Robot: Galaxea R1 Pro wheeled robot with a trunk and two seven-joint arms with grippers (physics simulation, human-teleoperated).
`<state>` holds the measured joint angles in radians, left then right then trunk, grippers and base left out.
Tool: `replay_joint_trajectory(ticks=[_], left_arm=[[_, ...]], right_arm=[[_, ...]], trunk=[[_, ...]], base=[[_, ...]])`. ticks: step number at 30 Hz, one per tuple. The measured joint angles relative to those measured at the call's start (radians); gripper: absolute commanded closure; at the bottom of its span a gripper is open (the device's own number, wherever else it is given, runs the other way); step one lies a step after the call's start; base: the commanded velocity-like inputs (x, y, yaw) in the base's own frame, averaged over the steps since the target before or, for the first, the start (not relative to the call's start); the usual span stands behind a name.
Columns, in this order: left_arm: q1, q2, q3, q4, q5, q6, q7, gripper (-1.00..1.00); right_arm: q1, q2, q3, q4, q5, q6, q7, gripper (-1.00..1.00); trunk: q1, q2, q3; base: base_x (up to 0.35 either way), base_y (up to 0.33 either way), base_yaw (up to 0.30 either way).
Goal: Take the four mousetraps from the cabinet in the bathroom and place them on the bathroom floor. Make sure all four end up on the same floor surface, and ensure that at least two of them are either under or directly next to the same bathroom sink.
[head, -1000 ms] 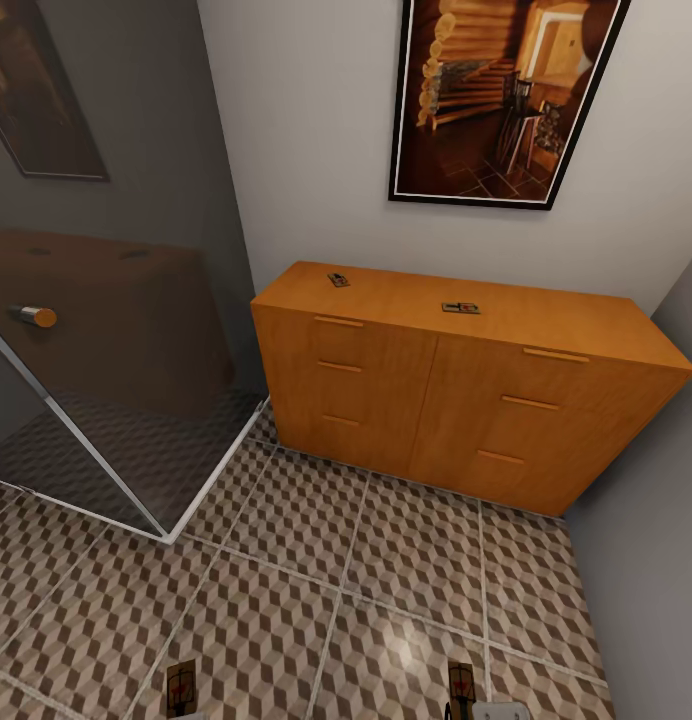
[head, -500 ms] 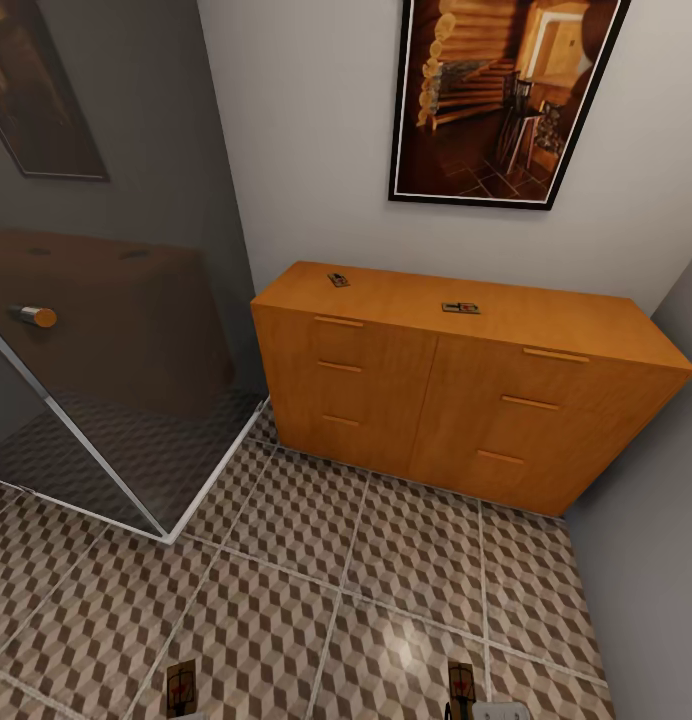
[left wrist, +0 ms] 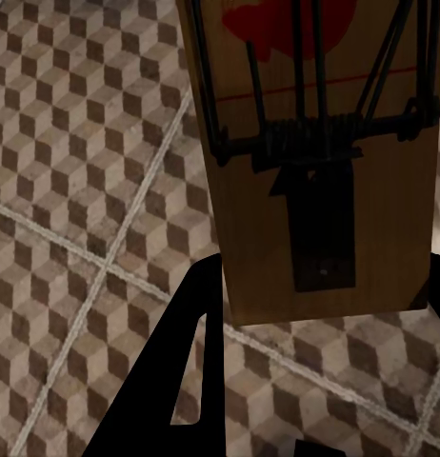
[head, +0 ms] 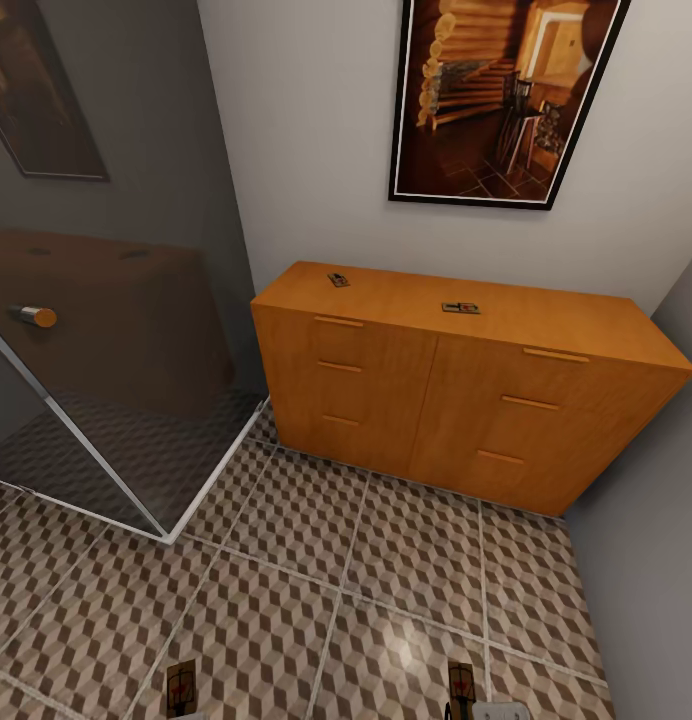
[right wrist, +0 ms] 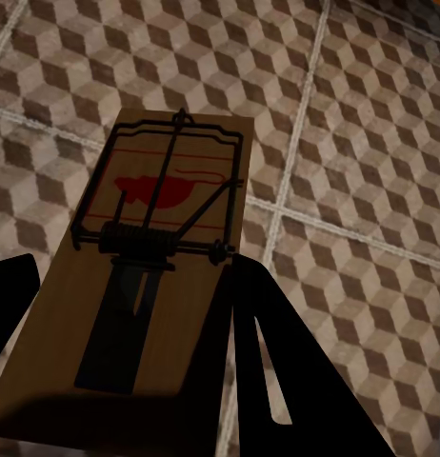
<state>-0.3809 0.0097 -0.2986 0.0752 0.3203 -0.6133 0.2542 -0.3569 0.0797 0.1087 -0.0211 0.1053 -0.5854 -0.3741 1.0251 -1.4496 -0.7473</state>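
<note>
Left fingers (left wrist: 187, 381) clamping 1 mousetrap (left wrist: 320, 162), right fingers (right wrist: 249, 371) clamping another (right wrist: 149, 276), 2 atop cabinet (head: 456, 400).

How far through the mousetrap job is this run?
Nothing looks finished yet. In hand: one trap sits between the left end effector's fingers and another between the right's, both over the tiled floor. Left: two traps lie on the cabinet top, and no sink is visible here.
</note>
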Motion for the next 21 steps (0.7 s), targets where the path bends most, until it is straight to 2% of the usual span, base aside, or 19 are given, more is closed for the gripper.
replay_joint_trajectory(ticks=[21], left_arm=[[0.0,0.0,0.0,0.0,0.0,0.0,0.0,1.0]], right_arm=[[0.0,0.0,0.0,0.0,0.0,0.0,0.0,1.0]], trunk=[[0.0,0.0,0.0]], base=[[0.0,0.0,0.0]])
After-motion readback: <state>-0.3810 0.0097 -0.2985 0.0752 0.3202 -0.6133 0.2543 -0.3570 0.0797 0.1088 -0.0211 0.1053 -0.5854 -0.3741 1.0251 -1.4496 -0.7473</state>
